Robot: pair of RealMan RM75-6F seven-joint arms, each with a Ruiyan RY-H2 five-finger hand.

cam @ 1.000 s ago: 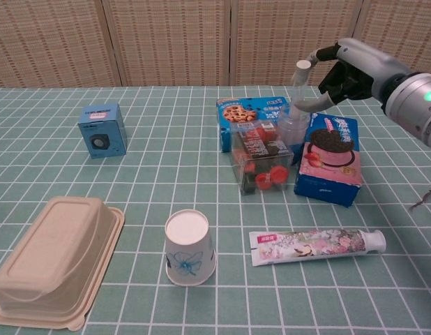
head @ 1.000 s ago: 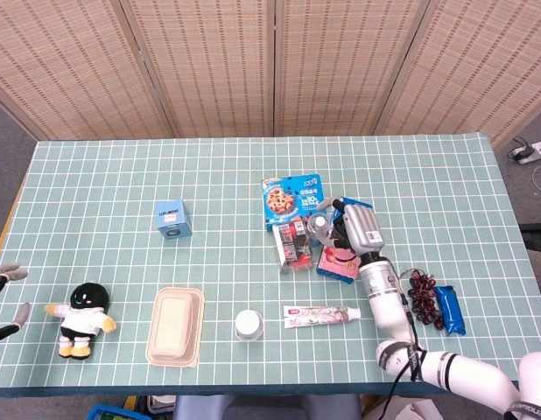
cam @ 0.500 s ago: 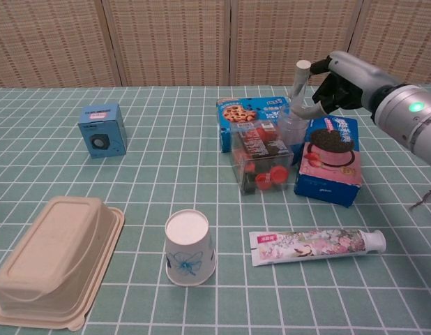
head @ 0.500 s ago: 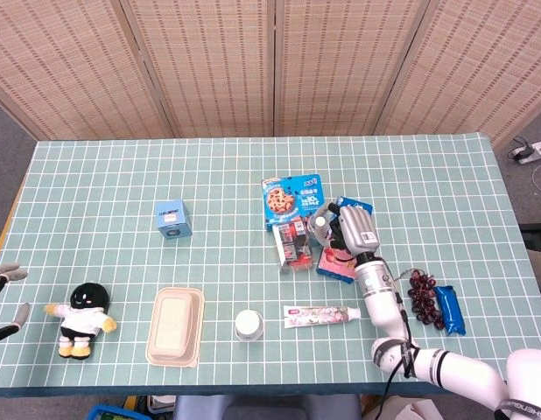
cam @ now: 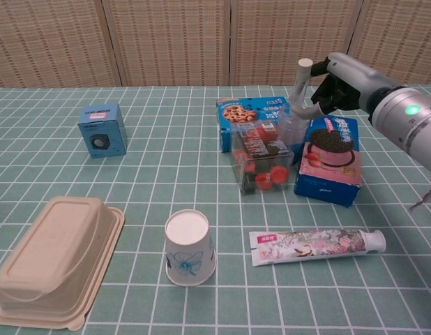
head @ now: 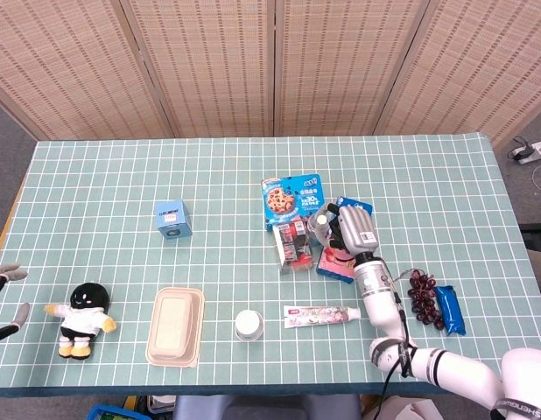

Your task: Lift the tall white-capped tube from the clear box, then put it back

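Tube (cam: 298,87) upright in clear box (cam: 263,159), right hand (cam: 339,85) gripping

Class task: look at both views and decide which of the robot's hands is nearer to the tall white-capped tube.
The right hand: its fingers are at the tall white-capped tube, near the cap. The left hand sits far off at the table's opposite edge.

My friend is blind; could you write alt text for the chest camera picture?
The robot's right hand grips a tall white-capped tube standing in a clear box, between two cookie boxes. Nearer lie a paper cup, toothpaste tube and beige container.
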